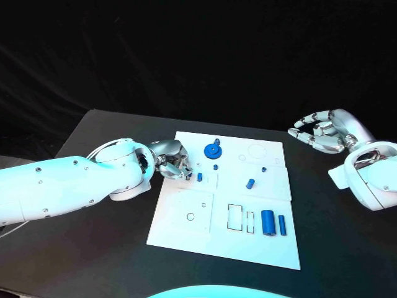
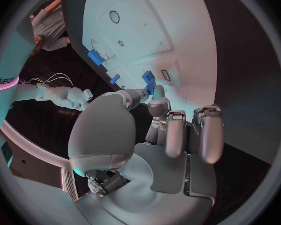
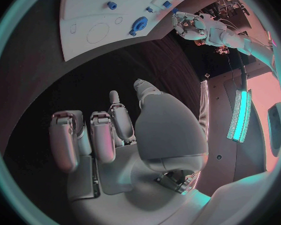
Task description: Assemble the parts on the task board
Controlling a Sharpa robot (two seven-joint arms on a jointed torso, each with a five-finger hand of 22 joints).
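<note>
You see the white task board [image 1: 188, 233] lying in the middle of the black bench [image 1: 91, 248], its long axis running roughly from 12 to 6 o'clock in the head view. The left hand [image 1: 170, 162] sits over the board's 9 o'clock edge, toward the far end; in the left wrist view its fingers [image 2: 158, 106] are drawn together around a small blue peg [image 2: 148, 81], which it pinches at the tips well above the board surface. The right hand [image 1: 324, 131] hovers off the board above the bench at about 2 o'clock, well apart from every part, its fingers curled inward on nothing, as the right wrist view confirms. On the board you find a blue gear [image 1: 214, 150] near the far edge at 12 o'clock, a tiny blue stud [image 1: 216, 166] just nearer than it, a short blue peg [image 1: 250, 183] toward 3 o'clock of centre, and a blue cylinder [image 1: 267, 222] with a slim blue bar [image 1: 281, 225] just beside it at about 5 o'clock. Beside the cylinder, toward the board's centre, lie outlined rectangular slots [image 1: 235, 217]; a small round hole [image 1: 190, 217] lies toward 8 o'clock.
</note>
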